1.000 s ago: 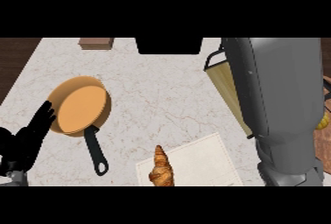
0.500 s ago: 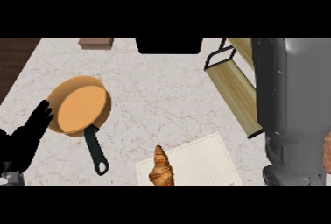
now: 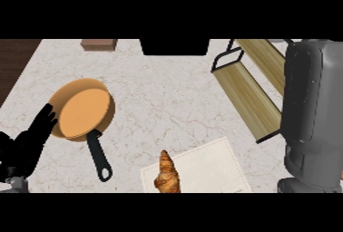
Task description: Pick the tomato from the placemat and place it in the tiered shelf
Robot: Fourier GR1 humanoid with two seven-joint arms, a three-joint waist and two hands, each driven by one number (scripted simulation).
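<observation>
While your left hand (image 3: pixel 30 145) rests at the lower left edge, fingers straight and holding nothing, the head view shows one croissant (image 3: pixel 167 172) on the placemat's (image 3: pixel 208 167) left edge, one frying pan (image 3: pixel 84 111) and one tiered shelf (image 3: pixel 251 86) on the worktop (image 3: pixel 174 99). Tomato's nowhere visible. Right forearm (image 3: pixel 311 108) fills the right side; can't tell about that hand.

1. Pale marbled counter (image 3: pixel 181 104), filling most of the view, dark wood beyond its left edge.
2. Orange frying pan (image 3: pixel 84 109) just right of the left hand (image 3: pixel 30 142), black handle pointing toward the near edge.
3. Croissant (image 3: pixel 167 173) well right of that hand, lying on the left edge of a white placemat (image 3: pixel 204 170).
4. Wooden tiered shelf (image 3: pixel 251 90) far to the right.
5. Small brown block (image 3: pixel 99 44) at the far edge.
</observation>
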